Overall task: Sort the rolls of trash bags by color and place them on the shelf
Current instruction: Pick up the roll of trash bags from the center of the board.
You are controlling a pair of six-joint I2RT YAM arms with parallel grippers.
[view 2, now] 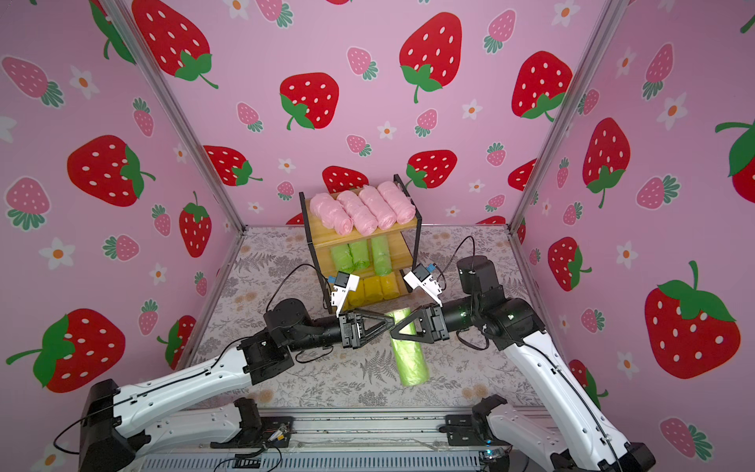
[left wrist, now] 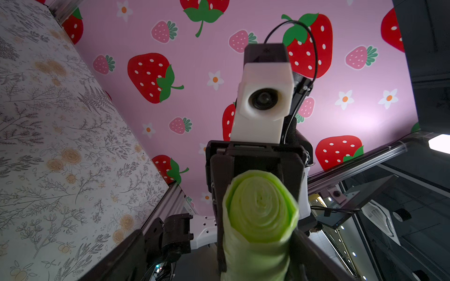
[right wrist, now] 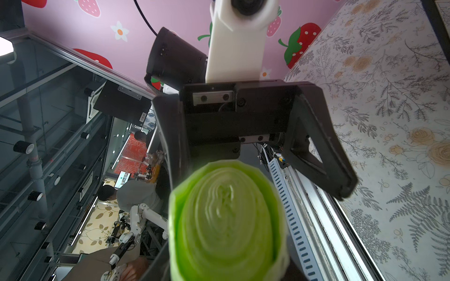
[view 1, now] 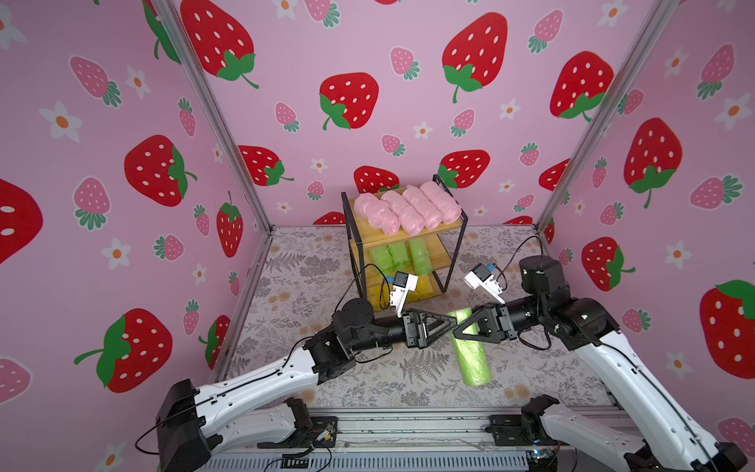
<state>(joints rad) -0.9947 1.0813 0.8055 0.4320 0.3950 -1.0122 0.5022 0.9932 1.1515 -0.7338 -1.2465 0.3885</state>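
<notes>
A light green roll hangs slanted above the floral table, and my right gripper is shut on it near its upper end. The roll's spiral end fills the lower middle of the right wrist view. My left gripper faces it from the other side, open, with its wide jaws around the same end of the roll. On the shelf at the back, several pink rolls lie on the top tier and three green rolls on the middle one. Yellow rolls on the bottom tier are partly hidden by the left wrist camera.
Strawberry-print walls close in the back and both sides. An aluminium rail runs along the table's front edge, where the arm bases stand. The shelf's black frame stands just behind both wrists.
</notes>
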